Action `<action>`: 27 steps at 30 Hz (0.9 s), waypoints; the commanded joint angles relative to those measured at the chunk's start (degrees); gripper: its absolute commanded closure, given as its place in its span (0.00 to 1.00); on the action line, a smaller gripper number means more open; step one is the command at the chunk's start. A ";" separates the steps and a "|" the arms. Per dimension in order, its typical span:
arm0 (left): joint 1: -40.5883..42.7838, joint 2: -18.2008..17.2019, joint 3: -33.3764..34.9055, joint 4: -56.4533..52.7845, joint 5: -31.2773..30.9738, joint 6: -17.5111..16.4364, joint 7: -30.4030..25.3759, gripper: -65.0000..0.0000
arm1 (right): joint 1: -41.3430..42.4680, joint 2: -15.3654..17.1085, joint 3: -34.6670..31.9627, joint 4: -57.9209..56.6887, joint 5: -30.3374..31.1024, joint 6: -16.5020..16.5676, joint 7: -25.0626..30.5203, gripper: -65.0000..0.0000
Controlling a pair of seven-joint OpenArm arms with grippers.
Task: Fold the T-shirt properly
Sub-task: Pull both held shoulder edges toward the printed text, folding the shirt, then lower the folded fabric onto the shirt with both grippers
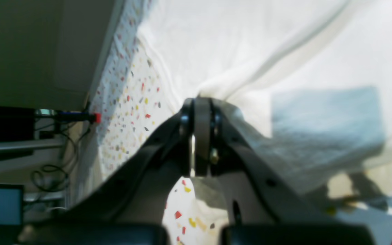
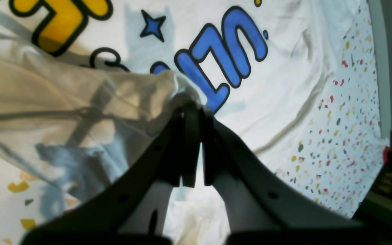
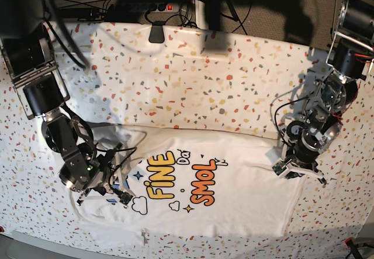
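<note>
The white T-shirt [image 3: 234, 200] lies flat on the speckled table cover [image 3: 204, 78], print up, showing "FINE" and "SMOL". My right gripper [image 3: 115, 190], at the shirt's left edge in the base view, is shut on a lifted fold of the shirt. In the right wrist view the gripper [image 2: 192, 105] pinches that fold above the blue letters of the shirt [image 2: 284, 68]. My left gripper [image 3: 285, 168] sits at the shirt's right edge. In the left wrist view the gripper [image 1: 201, 102] is shut on bunched white cloth of the shirt [image 1: 250, 44], which rises slightly from the table.
A power strip [image 3: 158, 6] and cables lie behind the table's back edge. A black clip [image 3: 156, 34] holds the cover there. The speckled cover also shows in the left wrist view [image 1: 128, 98] and the right wrist view [image 2: 345, 136]. The table's front edge runs just below the shirt.
</note>
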 commanded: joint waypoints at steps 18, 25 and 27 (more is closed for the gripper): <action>-7.34 2.54 -0.42 -11.63 -0.17 1.05 -3.39 1.00 | 3.32 -1.22 0.46 -2.73 -3.17 -9.16 1.20 1.00; -7.32 2.69 -0.42 -12.52 -0.15 1.05 -6.51 1.00 | 3.41 -1.20 0.46 -2.73 -3.17 -9.75 1.16 1.00; -7.41 3.02 -0.42 -12.52 -0.15 1.07 -6.49 1.00 | 3.39 -1.20 0.46 -2.73 -3.15 -9.75 1.01 1.00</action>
